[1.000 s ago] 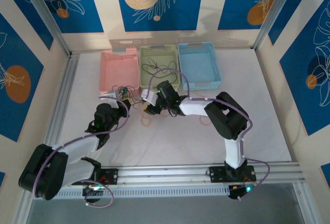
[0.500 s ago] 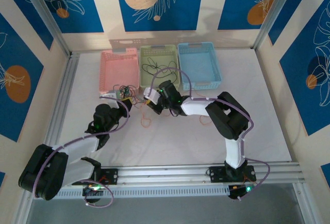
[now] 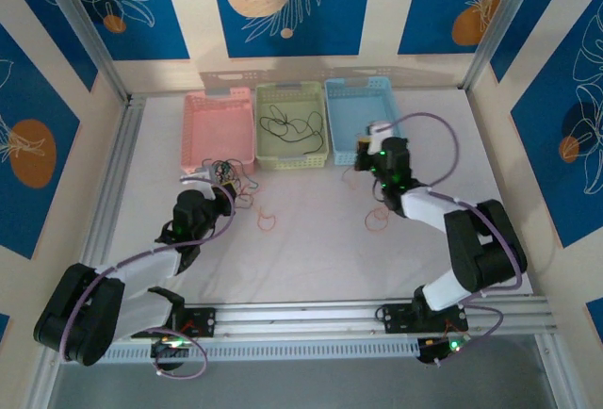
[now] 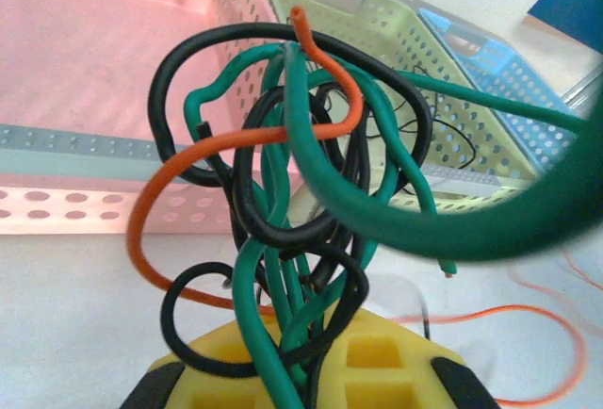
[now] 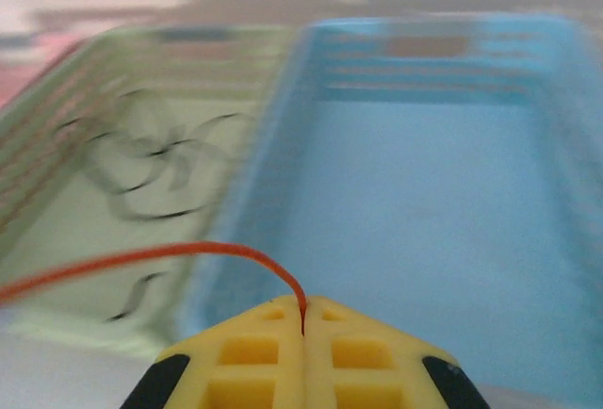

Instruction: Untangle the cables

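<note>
Top external: your left gripper sits at the tangled clump, just in front of the pink basket. Your right gripper is at the near edge of the blue basket. Black cables lie in the green basket.

Left wrist: your yellow fingers pinch the clump's green, black and orange strands.

Right wrist: your fingers are pressed together on an orange cable, with the blue basket just ahead.
</note>
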